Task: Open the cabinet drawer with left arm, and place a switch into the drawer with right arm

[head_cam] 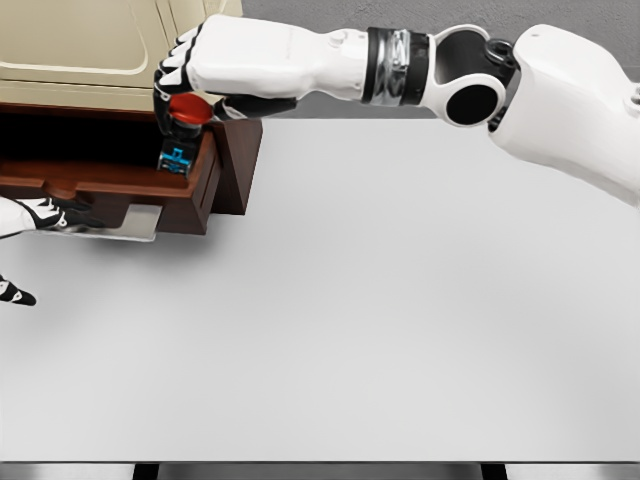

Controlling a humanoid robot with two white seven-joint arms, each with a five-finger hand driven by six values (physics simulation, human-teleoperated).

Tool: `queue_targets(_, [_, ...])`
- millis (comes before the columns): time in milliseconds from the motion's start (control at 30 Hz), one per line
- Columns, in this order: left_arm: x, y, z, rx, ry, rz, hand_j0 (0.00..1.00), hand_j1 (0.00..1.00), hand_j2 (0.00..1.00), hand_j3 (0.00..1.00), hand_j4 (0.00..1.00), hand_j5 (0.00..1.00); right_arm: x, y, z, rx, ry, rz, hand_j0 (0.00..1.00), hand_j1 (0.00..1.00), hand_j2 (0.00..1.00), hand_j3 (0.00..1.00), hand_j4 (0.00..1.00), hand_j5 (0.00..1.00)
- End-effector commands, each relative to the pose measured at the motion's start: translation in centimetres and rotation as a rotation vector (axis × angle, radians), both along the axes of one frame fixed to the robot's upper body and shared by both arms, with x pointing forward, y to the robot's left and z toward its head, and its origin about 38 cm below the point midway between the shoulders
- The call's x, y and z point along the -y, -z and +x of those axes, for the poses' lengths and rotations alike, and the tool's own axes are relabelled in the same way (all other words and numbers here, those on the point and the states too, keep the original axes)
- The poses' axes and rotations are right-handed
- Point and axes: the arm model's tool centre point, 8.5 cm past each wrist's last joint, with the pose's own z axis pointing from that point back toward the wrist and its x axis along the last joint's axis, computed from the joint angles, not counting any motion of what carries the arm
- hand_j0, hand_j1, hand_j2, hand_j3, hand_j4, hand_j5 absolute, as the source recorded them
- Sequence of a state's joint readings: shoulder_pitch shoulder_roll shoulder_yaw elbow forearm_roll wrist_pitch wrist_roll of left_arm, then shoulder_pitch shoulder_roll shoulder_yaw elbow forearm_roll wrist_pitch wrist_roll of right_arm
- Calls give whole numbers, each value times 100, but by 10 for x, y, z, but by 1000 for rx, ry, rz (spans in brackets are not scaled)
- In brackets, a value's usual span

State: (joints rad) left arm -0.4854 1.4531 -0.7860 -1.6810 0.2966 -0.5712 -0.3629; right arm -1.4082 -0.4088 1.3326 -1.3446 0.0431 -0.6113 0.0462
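Across most of the head view, a pale grey table point(400, 320) is stretching from the near edge up to the far side, its surface lying bare over the middle and right. At the upper left corner, a cabinet point(80, 50) with a cream top is sitting on the table, and its dark brown drawer point(110, 180) is standing pulled out toward the camera, showing a shadowed inside. A flat silvery handle point(130, 222) is sticking out from the front of the drawer, low on its face.

From the right edge, the white right arm point(480, 90) is reaching across the upper part of the view, ending over the right end of the open drawer. The right robot hand point(195, 85) is gripping a switch point(180, 130), with the black-tipped fingers curled down around its red round cap. The switch is hanging upright below the hand, its small blue block at the bottom sitting just at the drawer's right front corner, level with the rim; whether it is touching the wood I cannot tell.

At the left edge, the left robot hand point(35, 213) is showing only in part, its fingers lying at the handle of the drawer. Whether they are closing around the handle I cannot tell, since most of the hand is cut off by the frame.
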Motion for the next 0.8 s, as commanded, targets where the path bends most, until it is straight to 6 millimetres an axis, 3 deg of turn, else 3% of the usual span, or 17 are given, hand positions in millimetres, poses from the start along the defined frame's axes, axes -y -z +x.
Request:
queue_targets(0, [18, 7, -9, -35, 70, -65, 100, 100, 100, 100, 100, 100, -7, 0, 3, -9, 1, 9, 49, 49, 49, 49, 49, 49])
queue_targets(367, [17, 0, -3, 7, 52, -89, 100, 100, 100, 100, 100, 100, -34, 10, 20, -33, 29, -44, 50, 50, 50, 50, 50, 50])
queue_targets(567, [18, -3, -1, 19, 52, -95, 100, 100, 100, 100, 100, 100, -44, -5, 21, 47, 36, -41, 49, 49, 49, 49, 49, 49])
queue_targets(767, [15, -6, -2, 21, 45, -93, 100, 100, 100, 100, 100, 100, -53, -3, 29, 30, 54, -47, 49, 49, 49, 49, 49, 49])
